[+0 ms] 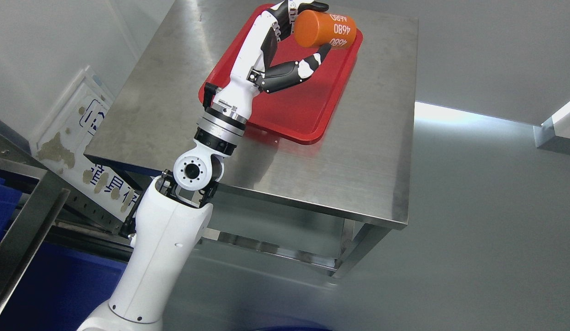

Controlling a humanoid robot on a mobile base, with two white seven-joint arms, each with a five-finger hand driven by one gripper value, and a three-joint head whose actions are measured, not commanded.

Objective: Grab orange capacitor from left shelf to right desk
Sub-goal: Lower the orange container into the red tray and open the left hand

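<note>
My left robot hand (pixel 296 34), fingers curled around the orange capacitor (pixel 325 30), holds it over the far end of the red tray (pixel 308 110) on the steel table (pixel 358 151); I should lower gently before spreading the fingers.

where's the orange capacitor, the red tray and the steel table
orange capacitor (pixel 322 28), head view, middle of its orange side, held in the left hand (pixel 289 43)
red tray (pixel 308 105), head view, bare floor of the tray
steel table (pixel 358 174), head view, bare top near the front right corner
</note>
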